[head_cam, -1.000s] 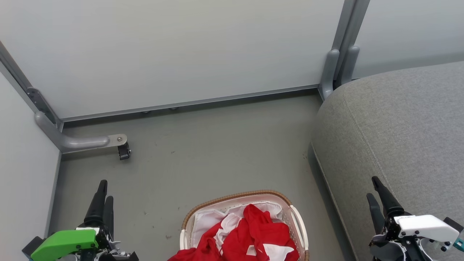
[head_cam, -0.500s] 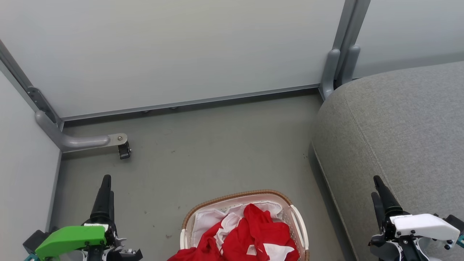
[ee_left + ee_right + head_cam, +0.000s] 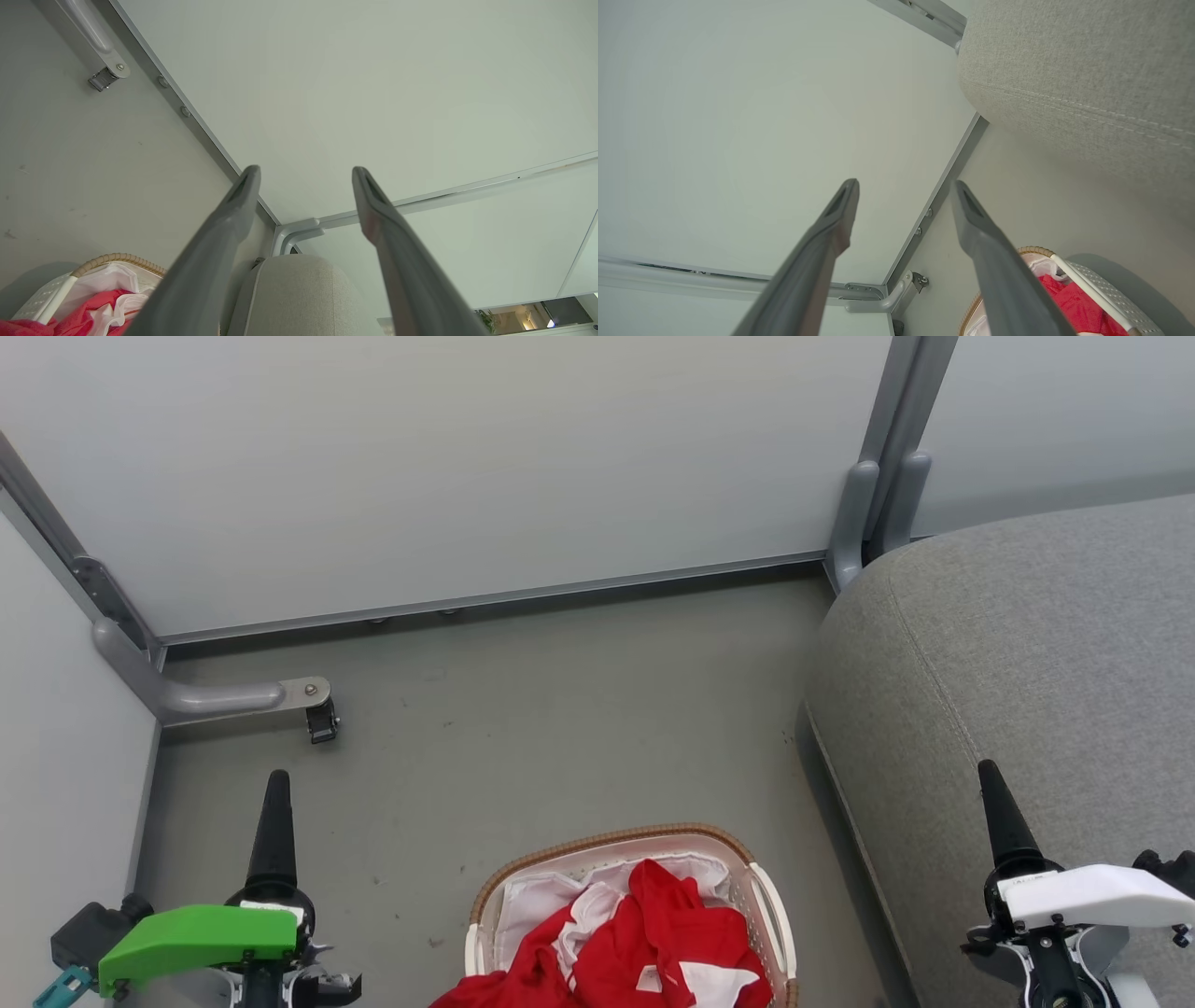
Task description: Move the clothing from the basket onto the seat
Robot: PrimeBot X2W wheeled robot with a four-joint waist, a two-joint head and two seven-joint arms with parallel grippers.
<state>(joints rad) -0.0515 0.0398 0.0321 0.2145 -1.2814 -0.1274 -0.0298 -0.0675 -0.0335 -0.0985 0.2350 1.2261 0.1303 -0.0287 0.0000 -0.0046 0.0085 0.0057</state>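
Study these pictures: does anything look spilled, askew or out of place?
Only one thing: the red clothing is heaped untidily, and a fold hangs over the near-left rim of the basket. The basket stands upright on the floor beside the seat; nothing looks damaged.

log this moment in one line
clothing: in basket | seat: right of basket | left gripper: open, empty | right gripper: open, empty

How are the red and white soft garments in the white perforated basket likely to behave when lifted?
The red and white soft garments lie crumpled in folds, so they should hang floppy. Piled together in the white perforated plastic basket, one may drag another.
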